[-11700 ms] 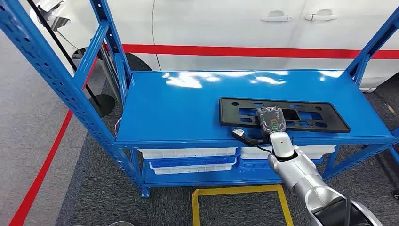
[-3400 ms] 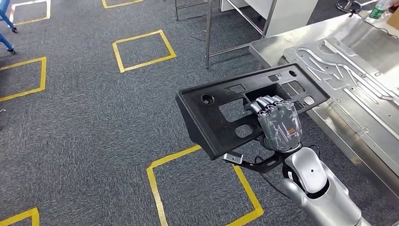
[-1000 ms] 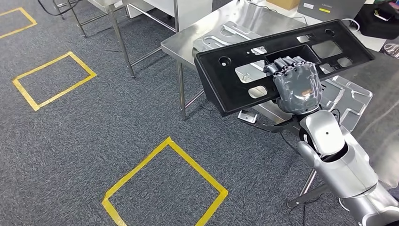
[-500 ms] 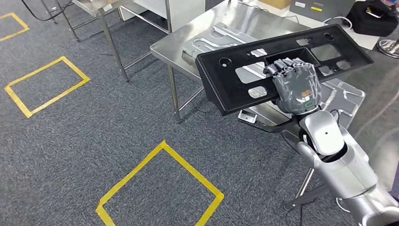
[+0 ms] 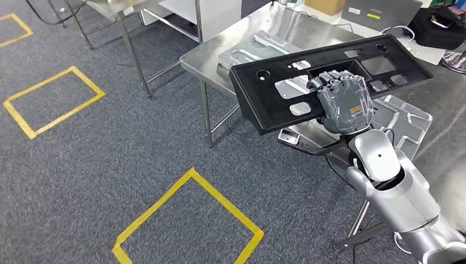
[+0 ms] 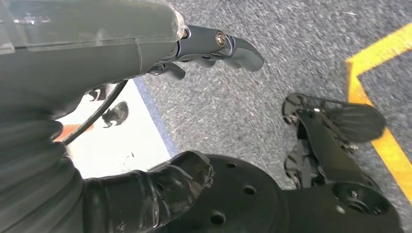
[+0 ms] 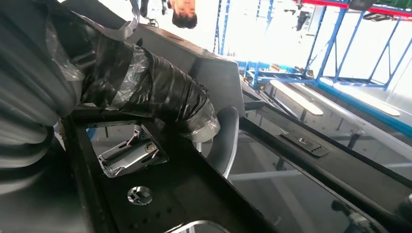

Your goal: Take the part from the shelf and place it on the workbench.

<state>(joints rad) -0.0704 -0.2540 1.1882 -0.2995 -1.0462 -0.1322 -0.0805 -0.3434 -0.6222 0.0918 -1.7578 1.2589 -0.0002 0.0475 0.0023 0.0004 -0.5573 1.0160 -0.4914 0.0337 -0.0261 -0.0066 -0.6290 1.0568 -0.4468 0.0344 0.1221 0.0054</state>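
The right hand [image 5: 343, 103] grips the black part [image 5: 275, 104], tilted, above the steel workbench [image 5: 211, 55] edge.

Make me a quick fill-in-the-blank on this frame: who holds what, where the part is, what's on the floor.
1. The black part is held by the robot's ____ hand.
2. The part hangs in the air above the ____ workbench, not yet set down.
3. The squares taped on the grey carpet are ____ in colour.
4. The left hand holds ____.

Missing words: right; metal; yellow; nothing
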